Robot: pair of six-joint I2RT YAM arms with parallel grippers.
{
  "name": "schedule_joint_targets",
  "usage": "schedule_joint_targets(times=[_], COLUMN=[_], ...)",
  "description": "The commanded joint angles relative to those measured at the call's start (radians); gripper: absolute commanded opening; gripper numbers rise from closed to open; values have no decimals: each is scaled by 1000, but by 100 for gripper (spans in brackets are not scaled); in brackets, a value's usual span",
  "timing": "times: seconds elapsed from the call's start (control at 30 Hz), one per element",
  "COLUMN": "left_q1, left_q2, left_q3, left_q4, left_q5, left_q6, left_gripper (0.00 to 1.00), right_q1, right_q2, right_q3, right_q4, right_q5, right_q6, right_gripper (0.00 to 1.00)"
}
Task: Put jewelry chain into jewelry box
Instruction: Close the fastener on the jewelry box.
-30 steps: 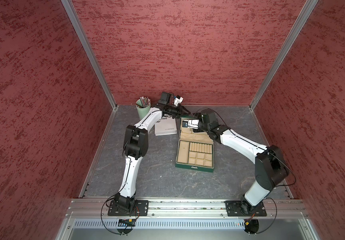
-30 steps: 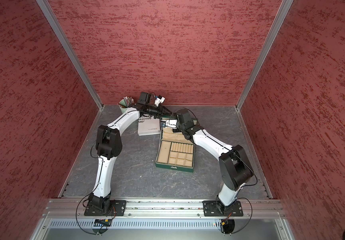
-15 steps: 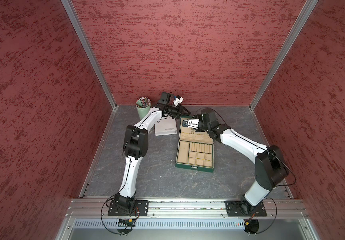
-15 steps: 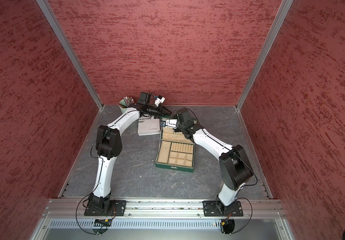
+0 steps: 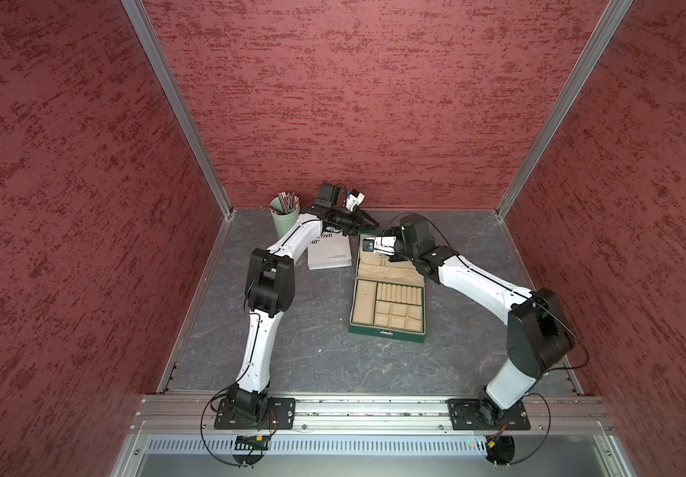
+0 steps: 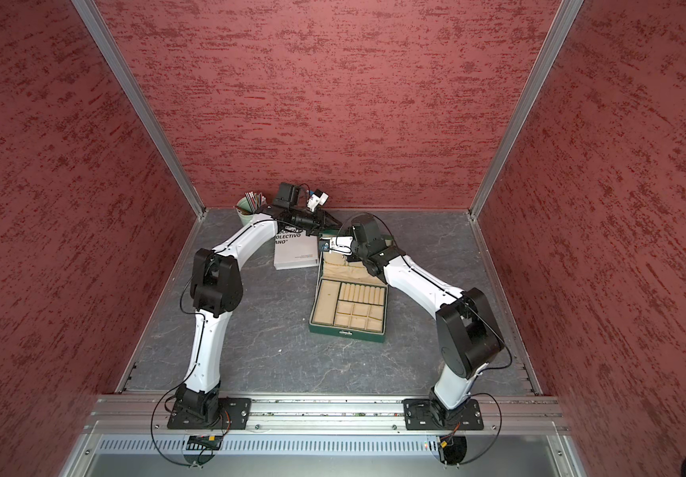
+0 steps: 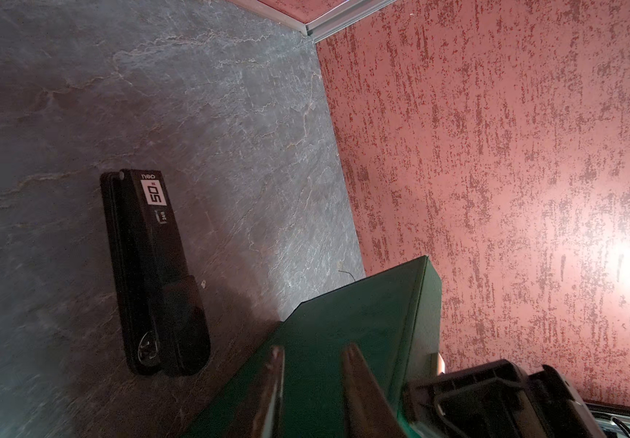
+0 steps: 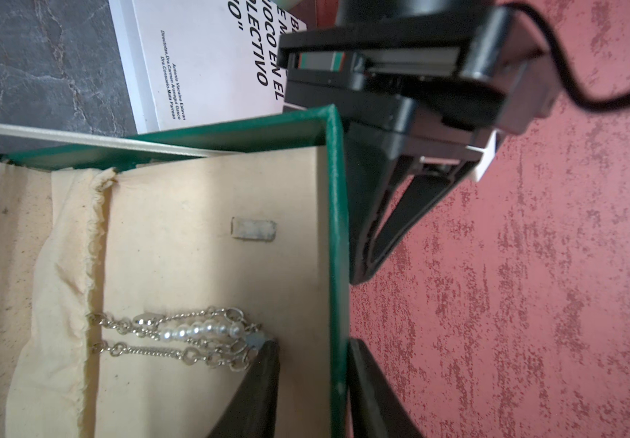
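Observation:
The dark green jewelry box [image 5: 386, 335] stands open on the grey floor, its lid [image 5: 390, 273] tilted back. The jewelry chain [image 8: 177, 352], silvery links with a short run of white beads, lies on the lid's beige lining. My right gripper [image 8: 311, 343] straddles the lid's top edge. Its inner fingertip [image 8: 266, 350] presses the lining at the chain's end, and the outer finger lies behind the green rim. My left gripper [image 7: 312, 348] rests over the lid's green back [image 7: 343, 311] with its jaws a little apart and nothing between them.
A white booklet [image 5: 328, 252] with black lettering lies left of the lid. A pale green pencil cup [image 5: 285, 217] stands in the back left corner. A black stapler [image 7: 154, 273] lies on the floor behind the lid. The red back wall is close.
My right gripper's jaws have drawn together on the lid's top edge. The left arm, the lid and the chain have not visibly moved.

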Motion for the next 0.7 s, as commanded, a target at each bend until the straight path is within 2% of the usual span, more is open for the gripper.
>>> schedule_joint_targets(times=[0.0,0.1,0.17,0.23,0.3,0.37,0.53,0.67], left_q1=[-6,-6,-5,-6,-5,-3,11,25], left_q2=[-26,-28,-27,-29,-30,-37,-69,-106], left_q3=[-20,-20,-20,-20,-20,-22,-39,-42], left_q4=[-55,-55,-55,-55,-56,-56,-55,-74], left_q5=[1,1,3,1,-3,-24,-96,-161], left_q6=[34,34,35,36,35,31,8,4], left_gripper=[28,29,28,28,28,29,38,45], right_q1=[-6,-6,-6,-7,-7,-6,-6,-6], right_q2=[15,26,28,22,7,-11,-64,-98], right_q3=[-5,-6,-3,-1,8,26,60,68], right_q4=[-23,-23,-21,-5,6,16,26,36], right_q5=[-13,-13,-13,-12,-8,-5,-6,5], right_q6=[6,3,13,34,64,101,216,291], right_gripper=[28,23,24,33,54,70,84,90])
